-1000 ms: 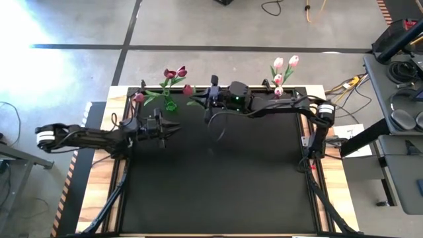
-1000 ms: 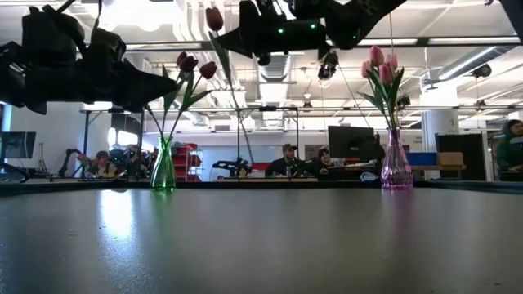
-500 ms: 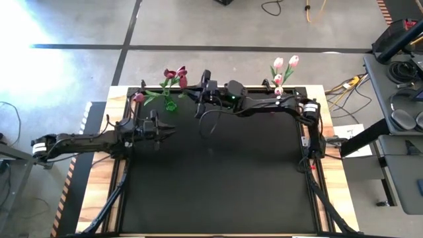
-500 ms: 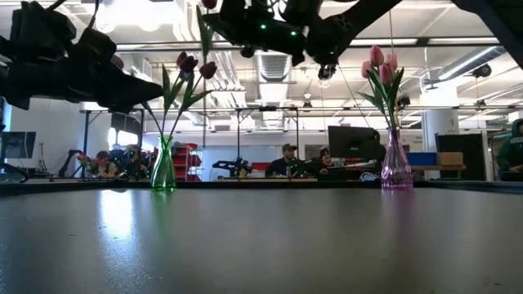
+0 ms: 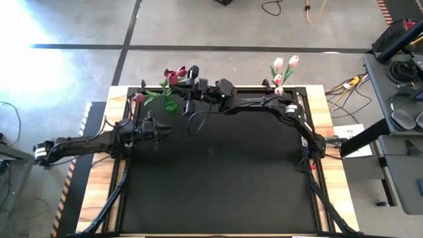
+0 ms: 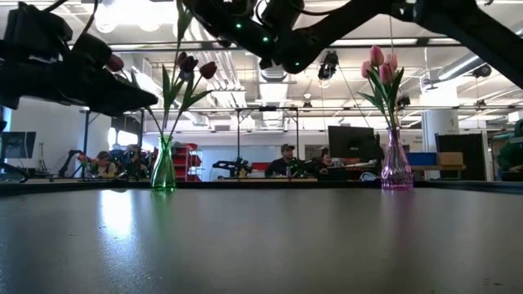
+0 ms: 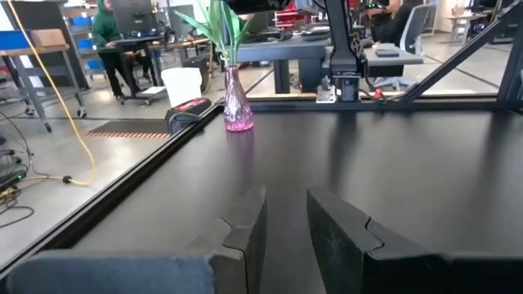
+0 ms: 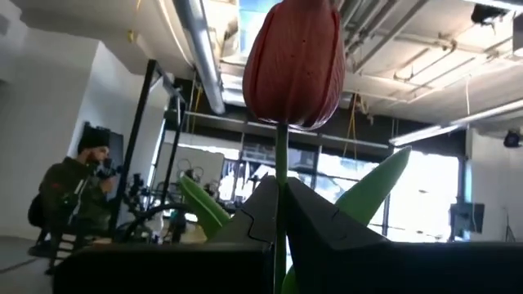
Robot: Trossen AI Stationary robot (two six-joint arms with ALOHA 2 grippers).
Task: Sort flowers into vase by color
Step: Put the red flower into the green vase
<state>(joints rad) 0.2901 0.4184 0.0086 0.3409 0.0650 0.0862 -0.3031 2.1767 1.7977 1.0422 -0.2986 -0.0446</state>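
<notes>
Workshop surroundings beyond the table

People [image 6: 288,160] are seated at desks with a monitor [image 6: 351,140] behind; cables [image 5: 284,8] are laid on the concrete floor, and headphones [image 5: 400,70] are kept on a side bench.

right gripper [image 5: 190,78] carried red tulip [image 8: 292,61] leftward, above green vase [image 6: 163,166]

Two vases stand along the table's [image 5: 211,192] far edge: one vase [image 5: 170,104] at the left, the other vase [image 5: 278,91] at the right, well apart. The right gripper [image 5: 188,99] sits just beside the left vase, a flower [image 8: 292,65] between its fingers. The left gripper [image 5: 166,131] hangs nearer, at the table's left side.
</notes>
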